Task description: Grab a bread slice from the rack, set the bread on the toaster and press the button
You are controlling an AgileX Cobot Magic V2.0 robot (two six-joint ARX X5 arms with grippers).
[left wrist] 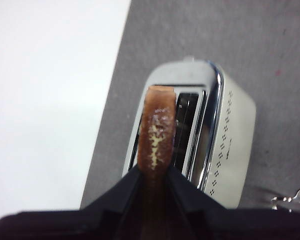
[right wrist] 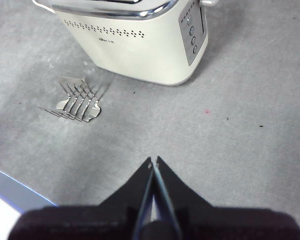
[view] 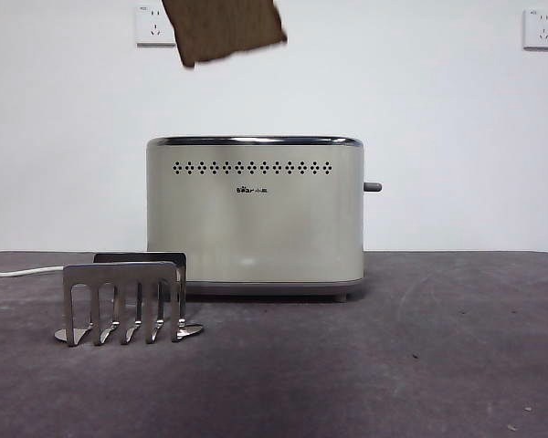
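The brown slice of bread point(view: 224, 30) hangs tilted at the top of the front view, well above the cream toaster point(view: 256, 214). My left gripper point(left wrist: 155, 172) is shut on the slice of bread point(left wrist: 157, 130), held edge-on over the toaster's open slots point(left wrist: 186, 125). The steel rack point(view: 126, 299) stands empty at the toaster's front left. The dark button lever point(view: 373, 187) sticks out from the toaster's right end. My right gripper point(right wrist: 153, 163) is shut, holding nothing, hovering over the grey table some way from the toaster point(right wrist: 140, 35) and rack point(right wrist: 76, 100).
A white cable point(view: 18, 271) runs off the left behind the rack. Two white wall sockets point(view: 541, 29) sit high on the wall. The table's front corner edge point(right wrist: 15, 190) shows in the right wrist view.
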